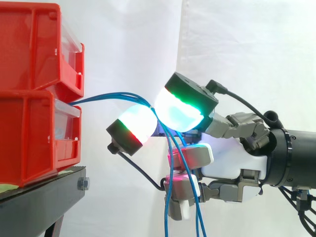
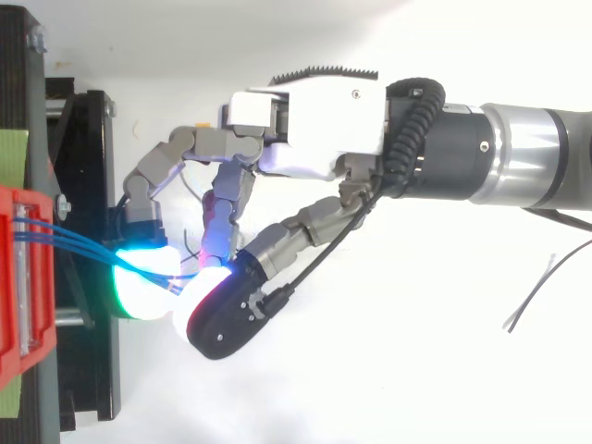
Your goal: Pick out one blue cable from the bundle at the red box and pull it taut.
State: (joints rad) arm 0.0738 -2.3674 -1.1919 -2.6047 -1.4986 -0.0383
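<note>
A white curtain [image 1: 247,44] hangs behind everything, with a vertical fold running down it near the middle of the side view. A black stand [image 1: 44,200] occupies the lower left corner there, and a silver bolt [image 1: 83,184] sits at its right end (just under the top edge). A pale green patch [image 1: 7,188] lies on the stand's top at the far left. From above, the stand shows as black bars, with a strip of green tape [image 2: 14,153] on its left part and a screw [image 2: 37,39] near the upper corner.

Upper red plastic bin [image 1: 29,47] stacked on lower red plastic bin [image 1: 29,143], both at the left on a black metal stand [image 1: 44,200] — from between them thin blue cables [image 1: 106,96] rightward into the glowing-padded robot hand [image 1: 232,160] beside the bins, pinched between its fingertips [image 1: 175,111], then hanging down before its lower fingers.
</note>
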